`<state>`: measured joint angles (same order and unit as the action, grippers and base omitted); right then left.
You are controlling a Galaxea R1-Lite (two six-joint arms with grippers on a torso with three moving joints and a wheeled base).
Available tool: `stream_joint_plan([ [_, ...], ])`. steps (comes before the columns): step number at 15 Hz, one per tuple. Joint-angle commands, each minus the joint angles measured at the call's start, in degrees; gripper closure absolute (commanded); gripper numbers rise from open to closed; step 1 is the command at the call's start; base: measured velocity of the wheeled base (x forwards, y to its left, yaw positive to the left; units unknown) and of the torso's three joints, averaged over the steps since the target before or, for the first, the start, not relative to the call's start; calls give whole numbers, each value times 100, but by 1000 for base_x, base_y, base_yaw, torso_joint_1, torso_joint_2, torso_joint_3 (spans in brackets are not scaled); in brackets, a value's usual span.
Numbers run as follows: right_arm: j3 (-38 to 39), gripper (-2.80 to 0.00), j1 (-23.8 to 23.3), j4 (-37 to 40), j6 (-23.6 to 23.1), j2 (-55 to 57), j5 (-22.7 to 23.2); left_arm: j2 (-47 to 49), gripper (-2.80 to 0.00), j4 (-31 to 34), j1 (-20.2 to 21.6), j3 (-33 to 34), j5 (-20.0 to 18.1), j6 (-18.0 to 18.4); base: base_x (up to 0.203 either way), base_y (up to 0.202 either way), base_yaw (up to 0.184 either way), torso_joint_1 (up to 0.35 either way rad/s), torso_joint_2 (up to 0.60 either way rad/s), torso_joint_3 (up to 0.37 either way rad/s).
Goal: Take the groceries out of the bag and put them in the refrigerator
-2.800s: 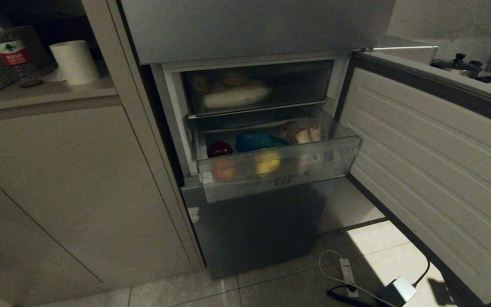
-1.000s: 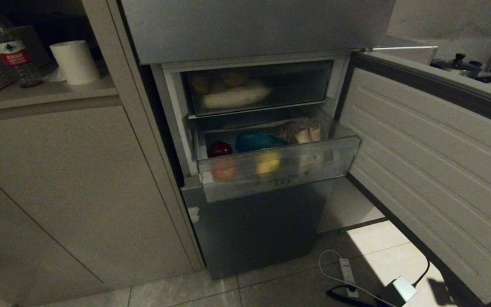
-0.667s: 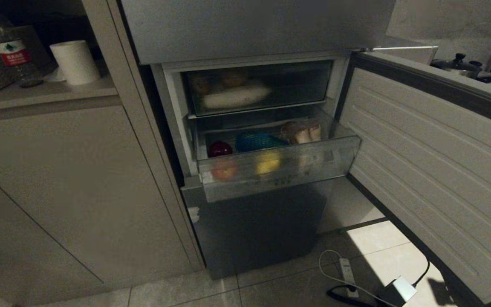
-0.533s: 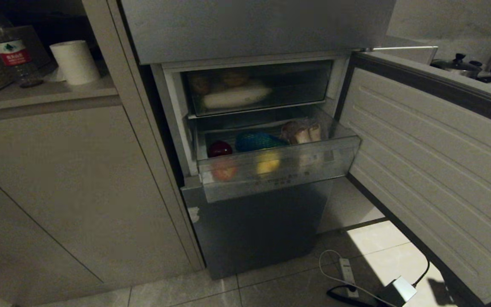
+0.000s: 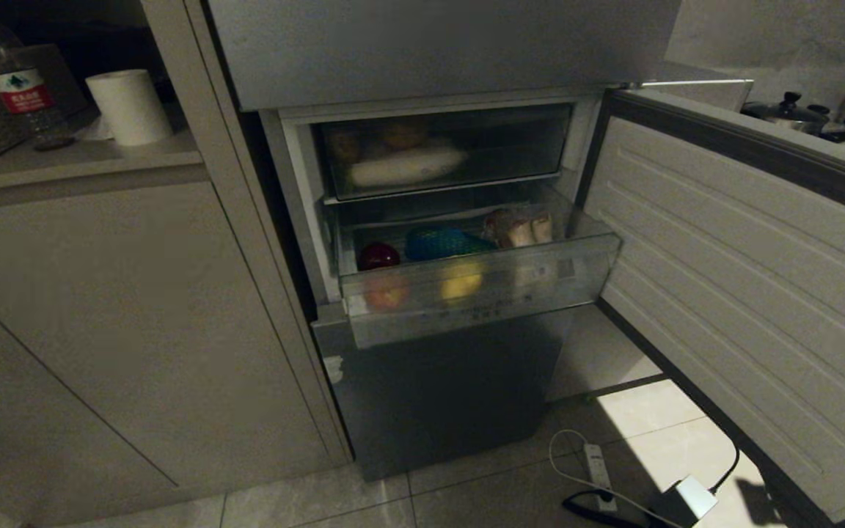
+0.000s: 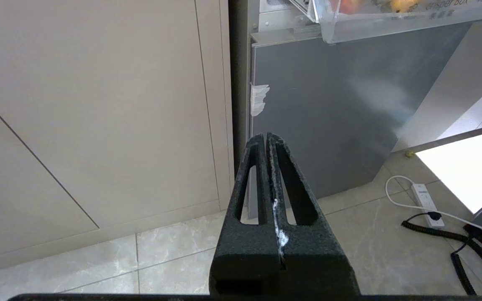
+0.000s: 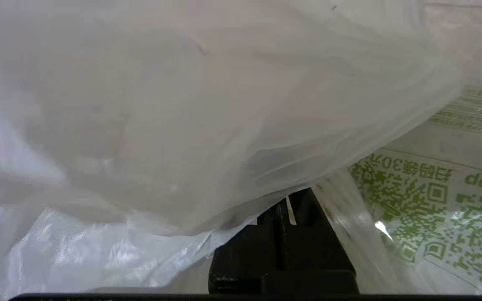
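**Reaching into the bag for the next item**

Your right pincer [image 7: 285, 209] is pressed together, its tips buried under the bag [image 7: 182, 104] folds, pinching nothing visible; the left pincer [image 6: 266, 140] is held shut facing the refrigerator's lower door; the refrigerator [image 5: 430, 51] drawer [image 5: 477, 293] stands open, holding groceries [image 5: 444, 242]; next, I judge, spread the right pincer and find an item.

Left gripper [image 6: 266, 138] closed — facing refrigerator [image 6: 329, 108] btm door.
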<state>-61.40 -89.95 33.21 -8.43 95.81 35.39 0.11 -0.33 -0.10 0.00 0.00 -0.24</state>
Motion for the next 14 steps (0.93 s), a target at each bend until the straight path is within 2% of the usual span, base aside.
stream_joint_plan([
  [1, 2, 0, 100, 19, -1, 26, -61, -2, 0, -2, 1, 0, 0, -3, 0, 0, 0, 0, 0, 0],
  [9, -183, 0, 169, 19, -9, 158, -171, -2, 0, -2, 1, 0, 0, -3, 0, 0, 0, 0, 0, 0],
  [10, -191, -280, 241, 19, -13, 165, -260, -2, 0, -2, 1, 0, 0, -3, 0, 0, 0, 0, 0, 0],
  [14, -230, -280, 293, 47, -193, 203, -279, -2, 0, -2, 1, 0, 0, -3, 0, 0, 0, 0, 0, 0],
])
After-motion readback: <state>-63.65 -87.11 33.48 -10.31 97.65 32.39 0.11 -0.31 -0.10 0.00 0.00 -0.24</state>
